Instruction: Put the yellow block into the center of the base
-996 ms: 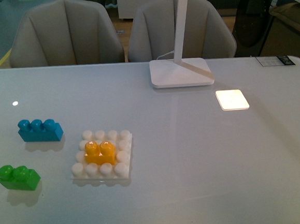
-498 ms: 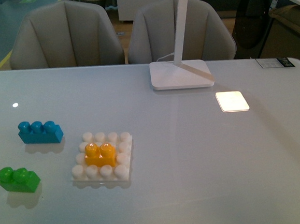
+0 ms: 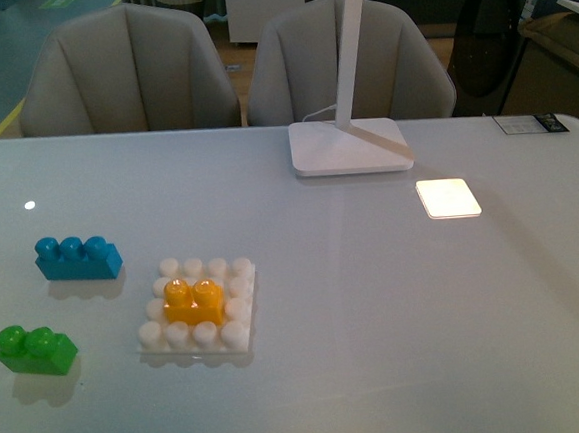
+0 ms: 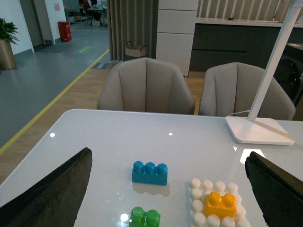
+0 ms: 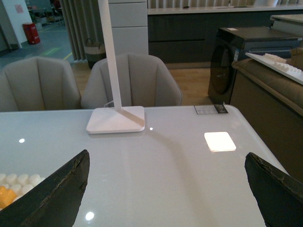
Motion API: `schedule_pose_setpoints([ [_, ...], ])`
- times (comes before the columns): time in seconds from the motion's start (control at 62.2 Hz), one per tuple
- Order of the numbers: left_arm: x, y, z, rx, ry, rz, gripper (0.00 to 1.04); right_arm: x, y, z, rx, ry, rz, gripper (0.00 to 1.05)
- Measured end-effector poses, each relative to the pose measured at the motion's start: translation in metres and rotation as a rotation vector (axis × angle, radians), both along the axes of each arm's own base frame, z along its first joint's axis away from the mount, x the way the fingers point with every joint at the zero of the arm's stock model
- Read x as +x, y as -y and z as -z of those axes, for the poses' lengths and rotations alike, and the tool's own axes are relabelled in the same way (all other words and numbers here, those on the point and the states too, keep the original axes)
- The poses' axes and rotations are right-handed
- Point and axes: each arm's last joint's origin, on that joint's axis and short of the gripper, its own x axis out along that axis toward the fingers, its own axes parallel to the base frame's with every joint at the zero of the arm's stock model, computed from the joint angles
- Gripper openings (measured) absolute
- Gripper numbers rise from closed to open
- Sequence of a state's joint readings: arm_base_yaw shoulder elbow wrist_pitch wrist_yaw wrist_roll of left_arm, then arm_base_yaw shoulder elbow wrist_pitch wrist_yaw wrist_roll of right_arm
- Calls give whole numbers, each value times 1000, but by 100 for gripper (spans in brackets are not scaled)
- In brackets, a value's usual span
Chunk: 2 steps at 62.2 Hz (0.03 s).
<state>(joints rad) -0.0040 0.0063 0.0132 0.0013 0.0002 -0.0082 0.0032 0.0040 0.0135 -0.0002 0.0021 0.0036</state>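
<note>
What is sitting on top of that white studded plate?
A yellow block sits on the middle of the white base, with white studs showing all around it. The studs beneath the block are covered, so I cannot see how firmly it is pressed on.

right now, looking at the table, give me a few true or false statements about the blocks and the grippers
1. The yellow block sits on the white studded base, with white studs showing around it. True.
2. The green block is stacked on the blue block. False: both lie apart on the table, the green one nearer the robot.
3. The left gripper is shut on the yellow block. False: its fingers stand wide apart and hold nothing.
4. The blue block has three studs. True.
5. The lamp foot rests on the base. False: it stands on the table farther back, well clear of it.
6. The right gripper is open and empty. True.
</note>
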Motion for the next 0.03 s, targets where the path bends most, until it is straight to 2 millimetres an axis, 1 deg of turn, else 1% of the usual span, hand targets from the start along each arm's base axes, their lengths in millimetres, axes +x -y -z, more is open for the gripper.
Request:
schedule_pose_setpoints([
  [0.032, 0, 0, 0, 0, 0, 0, 97, 0, 0, 0, 0, 0, 0, 96],
])
